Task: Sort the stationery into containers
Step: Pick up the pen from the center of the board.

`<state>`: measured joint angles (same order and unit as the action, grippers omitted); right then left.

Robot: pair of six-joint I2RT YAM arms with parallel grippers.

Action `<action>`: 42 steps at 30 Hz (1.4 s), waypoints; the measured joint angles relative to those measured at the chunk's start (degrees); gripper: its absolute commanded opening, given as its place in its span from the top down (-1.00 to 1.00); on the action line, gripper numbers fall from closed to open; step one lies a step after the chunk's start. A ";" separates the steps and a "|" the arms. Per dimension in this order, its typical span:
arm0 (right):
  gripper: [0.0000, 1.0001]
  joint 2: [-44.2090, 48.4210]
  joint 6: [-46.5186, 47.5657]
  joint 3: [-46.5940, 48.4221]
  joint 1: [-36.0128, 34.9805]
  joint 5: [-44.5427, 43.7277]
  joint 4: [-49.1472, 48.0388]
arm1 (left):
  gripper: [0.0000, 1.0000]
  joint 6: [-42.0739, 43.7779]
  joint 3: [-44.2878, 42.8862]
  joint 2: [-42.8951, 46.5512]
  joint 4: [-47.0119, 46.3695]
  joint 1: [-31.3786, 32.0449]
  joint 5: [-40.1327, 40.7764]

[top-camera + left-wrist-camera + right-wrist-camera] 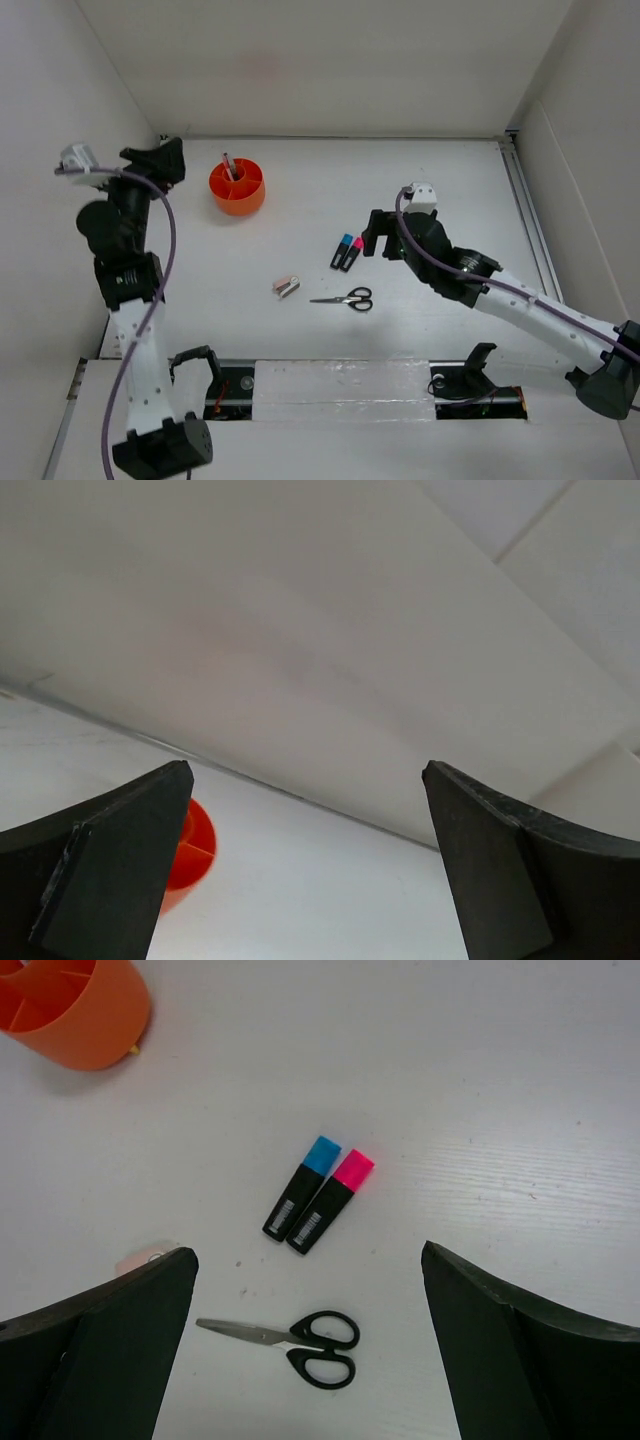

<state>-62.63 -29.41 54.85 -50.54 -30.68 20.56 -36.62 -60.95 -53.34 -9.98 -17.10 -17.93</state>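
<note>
Right gripper point(307, 1256) and left gripper point(308, 770) hang with jaws apart. Picking the blue-capped black highlighter point(298, 1192) seems in hand: descend, clamp, carry toward ten o'clock to the round orange plastic tub point(237, 190).

No text, brand, number or sign legible in any of my three views.

Only printed marks noted:
- Pale patch on the lower barrel of the blue-capped black plastic highlighter point(298, 1192), mid-table. Fine light marks, too small to read.
- Similar pale patch on the pink-capped black plastic highlighter point(326, 1207), just beside it on the right. Also unreadable.

From the top camera both patches blur to faint pale strips.
</note>
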 measured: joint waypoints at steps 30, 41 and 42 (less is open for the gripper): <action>-0.82 -41.05 -23.91 13.97 7.89 4.92 7.04 | -1.00 -0.44 3.69 -3.67 28.81 1.73 7.21; -0.74 -45.59 -27.85 16.24 7.87 3.89 9.92 | -1.00 4.09 8.90 3.32 28.30 2.38 5.53; -0.70 -46.34 -27.80 17.18 7.85 3.61 10.40 | -1.00 4.33 8.90 2.73 28.30 2.38 5.14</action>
<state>-108.97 -57.21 72.03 -42.70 -27.07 30.96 -32.29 -52.05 -50.61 18.33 -14.72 -12.80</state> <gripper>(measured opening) 0.872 0.997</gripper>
